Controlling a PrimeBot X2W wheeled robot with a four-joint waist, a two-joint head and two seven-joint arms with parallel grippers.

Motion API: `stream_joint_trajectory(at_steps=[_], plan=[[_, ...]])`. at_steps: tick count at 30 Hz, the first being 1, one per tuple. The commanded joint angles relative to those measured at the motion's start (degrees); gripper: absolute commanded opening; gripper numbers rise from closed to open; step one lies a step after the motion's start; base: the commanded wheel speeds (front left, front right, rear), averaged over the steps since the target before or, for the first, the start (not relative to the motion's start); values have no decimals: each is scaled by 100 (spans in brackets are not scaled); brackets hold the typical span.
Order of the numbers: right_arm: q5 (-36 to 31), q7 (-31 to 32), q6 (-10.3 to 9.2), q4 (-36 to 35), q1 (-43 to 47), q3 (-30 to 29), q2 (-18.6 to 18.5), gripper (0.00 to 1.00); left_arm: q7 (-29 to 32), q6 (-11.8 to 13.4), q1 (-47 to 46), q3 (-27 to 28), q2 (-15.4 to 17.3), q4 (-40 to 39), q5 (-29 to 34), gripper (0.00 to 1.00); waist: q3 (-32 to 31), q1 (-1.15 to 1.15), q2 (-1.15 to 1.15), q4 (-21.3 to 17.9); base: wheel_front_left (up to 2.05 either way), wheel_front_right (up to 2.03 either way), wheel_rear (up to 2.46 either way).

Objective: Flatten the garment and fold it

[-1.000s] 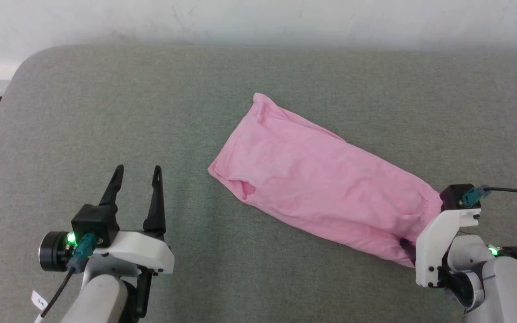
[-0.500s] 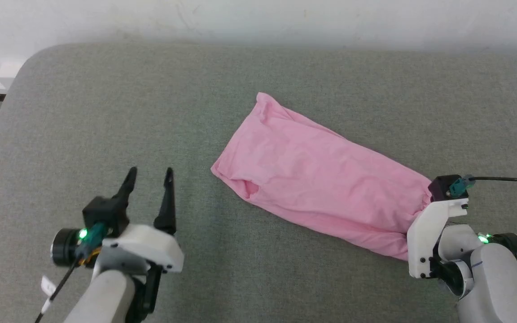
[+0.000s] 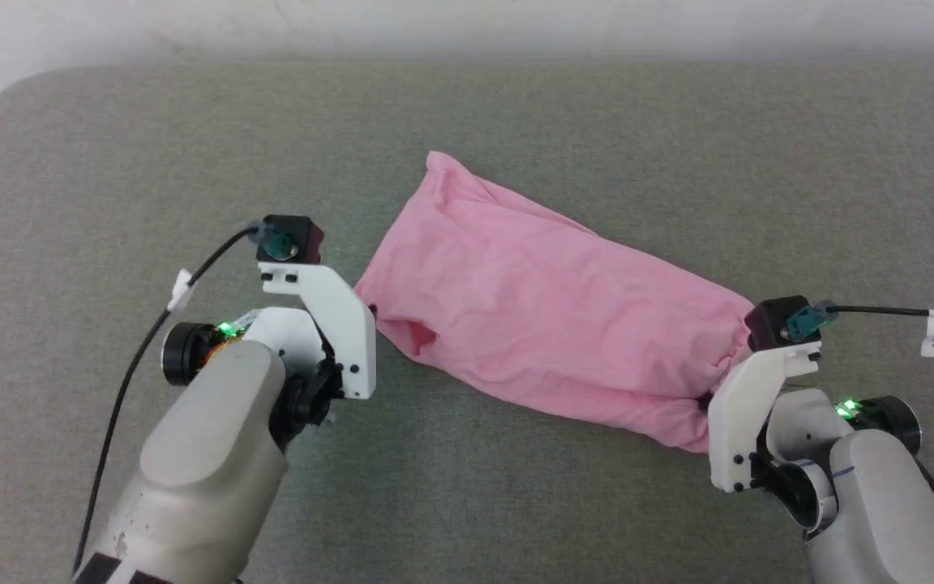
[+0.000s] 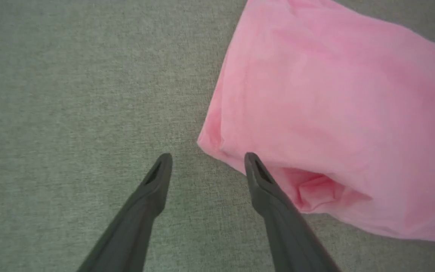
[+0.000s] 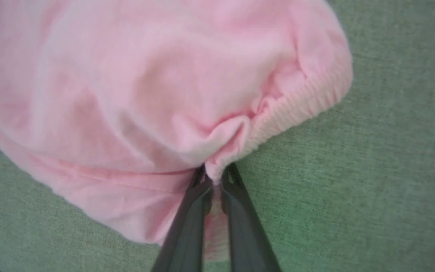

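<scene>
The garment, a pair of light-pink shorts, lay slantwise across the middle of the grey-covered table. Its leg end pointed toward the robot's left and its waistband toward the right.

The right gripper was clamped on a pinch of the ribbed waistband, and the cloth bunched into a small pucker where the fingers met. The left gripper had its fingers apart at the near corner of the leg end. One tip was over bare table and the other at the edge of the pink cloth. Whether that tip touched the fabric could not be told.

The cloth looked thin, soft and very light, and it sagged into shallow creases along its length. It would likely drape and fold under its own weight, stretch a little under a pull, and slip out of a shallow pinch. The thicker elastic waistband seemed the surest place to grip. At the other end, the hem beside the leg opening offered a doubled edge. A grasp there probably needed to gather both layers, or only the top one would lift and the shorts would open instead of pulling flat.
</scene>
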Motion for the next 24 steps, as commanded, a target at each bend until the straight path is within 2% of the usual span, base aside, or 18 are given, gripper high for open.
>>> stream_joint_trajectory(at_steps=[1,4,11,12,13,14,19,24], plan=[[67,21,-3,28,27,67,10,0,193,30,-160,-33,2,103,-39,100,91,-1,-1,-114,0,0,0],[118,13,-3,-55,58,81,-61,0,644,-6,-354,-127,-11,320,-82,100,155,-1,-1,-168,0,0,0],[179,36,-3,-178,88,111,-147,0,848,-39,-506,-247,-85,723,-84,100,301,-1,-1,-216,0,0,0],[187,37,-3,-189,87,120,-155,0,878,-54,-504,-257,-93,793,-101,94,316,-1,-1,-219,0,0,0],[198,37,-3,-199,86,129,-159,0,909,-76,-499,-272,-97,861,-115,39,327,-1,-1,-220,0,0,0],[211,35,-3,-208,85,135,-164,0,930,-107,-491,-285,-105,916,-133,0,336,-1,-1,-218,0,0,0],[255,29,-3,-230,98,153,-228,0,770,-223,-463,-207,-133,1037,-271,0,332,-1,-1,-141,0,0,0],[384,25,-3,-243,119,295,-411,0,390,-250,-410,96,-157,965,-535,0,218,-1,-1,22,0,0,0]])
